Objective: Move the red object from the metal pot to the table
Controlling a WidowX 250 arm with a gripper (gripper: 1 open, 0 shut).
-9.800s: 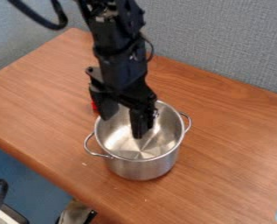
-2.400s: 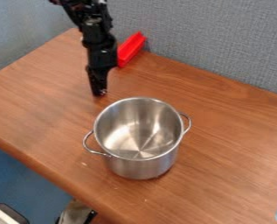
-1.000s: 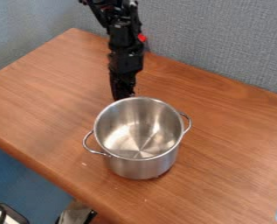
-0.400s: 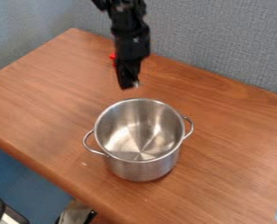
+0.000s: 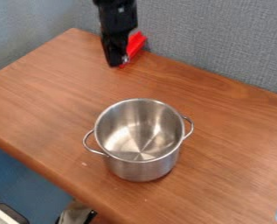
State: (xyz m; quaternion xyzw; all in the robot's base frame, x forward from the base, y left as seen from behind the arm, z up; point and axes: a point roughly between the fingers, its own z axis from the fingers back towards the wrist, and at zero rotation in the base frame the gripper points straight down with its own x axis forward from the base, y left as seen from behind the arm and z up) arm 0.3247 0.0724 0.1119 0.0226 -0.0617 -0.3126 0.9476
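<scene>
The end effector hangs above the table at about 11 o'clock from the metal pot, its dark fingers pressed together and holding nothing. Just beside it, toward 1 o'clock, the red object lies on the table near the far edge, partly hidden by the arm. The metal pot stands upright near the table's middle, well apart from both.

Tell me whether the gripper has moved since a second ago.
Yes. The gripper has risen and drawn away from the metal pot, toward the table's far edge, where the red object lies partly hidden behind it.
</scene>
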